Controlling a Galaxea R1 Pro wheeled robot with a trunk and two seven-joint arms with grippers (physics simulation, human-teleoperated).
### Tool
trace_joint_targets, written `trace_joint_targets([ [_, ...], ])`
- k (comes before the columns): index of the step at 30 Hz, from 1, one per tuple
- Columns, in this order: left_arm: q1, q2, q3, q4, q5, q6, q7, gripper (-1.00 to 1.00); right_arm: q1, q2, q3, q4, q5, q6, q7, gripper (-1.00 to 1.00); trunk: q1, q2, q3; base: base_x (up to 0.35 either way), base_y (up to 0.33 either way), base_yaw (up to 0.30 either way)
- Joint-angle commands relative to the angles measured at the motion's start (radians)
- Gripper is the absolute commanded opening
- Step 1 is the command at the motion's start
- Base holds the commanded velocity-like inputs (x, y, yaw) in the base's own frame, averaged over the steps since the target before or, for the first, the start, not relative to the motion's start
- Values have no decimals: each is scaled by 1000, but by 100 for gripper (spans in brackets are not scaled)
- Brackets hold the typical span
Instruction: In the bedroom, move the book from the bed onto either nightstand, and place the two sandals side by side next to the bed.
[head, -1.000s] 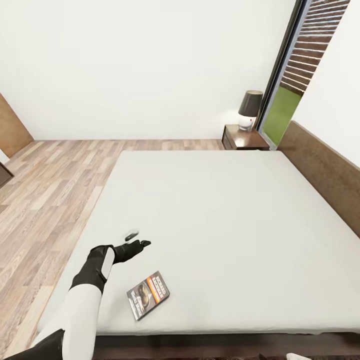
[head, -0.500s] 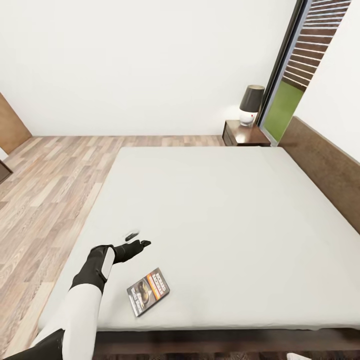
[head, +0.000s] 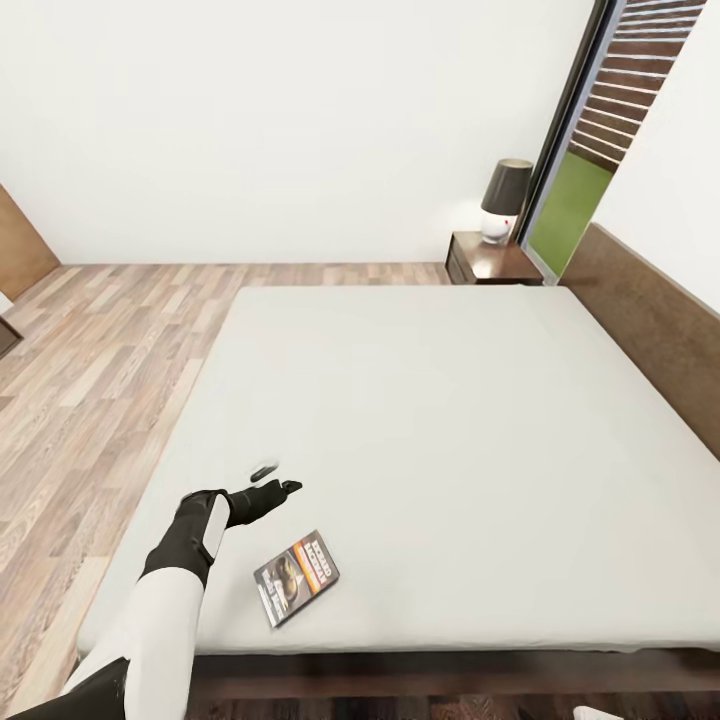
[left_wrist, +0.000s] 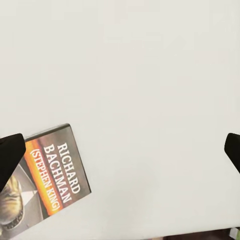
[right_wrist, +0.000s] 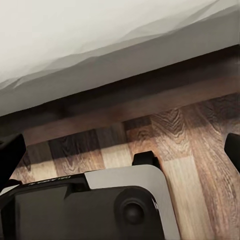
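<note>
The book (head: 297, 578) lies flat near the front long edge of the bed's grey mattress (head: 450, 420), dark cover up with an orange band. My left gripper (head: 277, 478) hovers open over the mattress, a short way beyond the book and to its left. In the left wrist view the book (left_wrist: 47, 180) sits by one fingertip (left_wrist: 10, 155), off to the side of the open left gripper (left_wrist: 120, 152). My right gripper (right_wrist: 120, 150) is open and low, pointing at the plank floor beside the dark bed frame (right_wrist: 125, 95). The nightstand (head: 490, 262) stands at the far headboard corner. The sandals are out of view.
A dark-shaded lamp (head: 503, 200) stands on the nightstand beside the tall window (head: 570, 200). The brown headboard (head: 650, 330) runs along the bed's right side. Wood floor (head: 110, 350) spreads left of the bed. The robot base (right_wrist: 90, 205) sits under my right gripper.
The whole head view has shifted as the camera moved, so the bed and book sit slightly higher in the picture. The left arm keeps the same open pose.
</note>
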Motion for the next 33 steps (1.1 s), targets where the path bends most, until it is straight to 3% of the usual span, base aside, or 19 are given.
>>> trace_joint_targets([
  [1,-1,-2,7,-2,-8,6,-8,100,-1,0,8,1,-11,-3,5,100,4,-9,-6,0,0,0],
  [33,-1,-1,8,-2,-8,5,-9,100,-1,0,8,1,-11,-3,5,100,127,-233,-110,0,0,0],
])
